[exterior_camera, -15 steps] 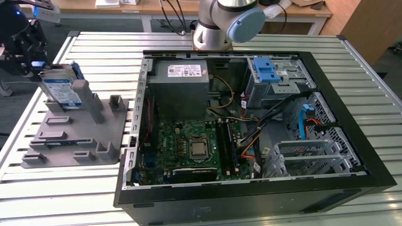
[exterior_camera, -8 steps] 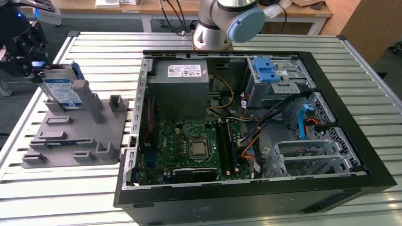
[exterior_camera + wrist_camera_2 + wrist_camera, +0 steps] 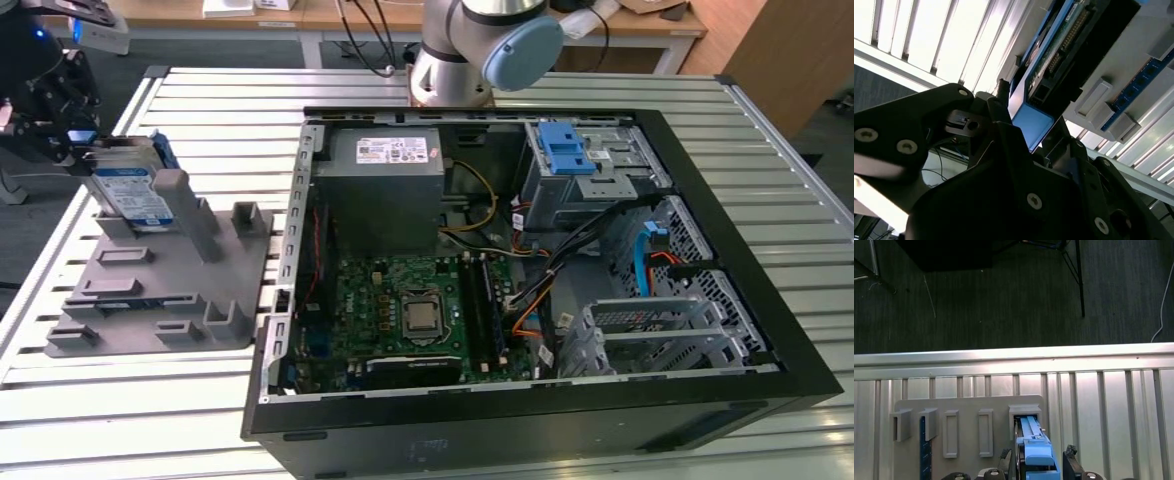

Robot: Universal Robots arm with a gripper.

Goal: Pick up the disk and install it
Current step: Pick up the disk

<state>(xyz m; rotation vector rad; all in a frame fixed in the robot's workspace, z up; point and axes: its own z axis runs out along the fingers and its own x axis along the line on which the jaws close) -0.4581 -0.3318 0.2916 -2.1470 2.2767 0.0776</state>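
— Where's the disk (image 3: pixel 134 195)?
— Upright in the grey holder's (image 3: pixel 160 290) end slot, at the exterior view's left, right beside the open computer case (image 3: pixel 534 420).
— And the gripper (image 3: pixel 1038 460)?
— In the first wrist view, spread astride the disk's top edge, with a sliver free on one side. The slatted table (image 3: pixel 1114 405) lies just past the holder's edge.

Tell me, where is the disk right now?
The disk stands on edge in the grey holder on the exterior view's left, beside the open computer case.

Exterior view: the computer case (image 3: pixel 787 380) occupies the centre and right of the worktop (image 3: pixel 200 110), with the arm base (image 3: pixel 454 70) behind it at top centre. The fixture (image 3: pixel 134 300) lies at left. The disk (image 3: pixel 134 195) stands in its upper-left part, with the pincer (image 3: pixel 83 140) at the disk's top.
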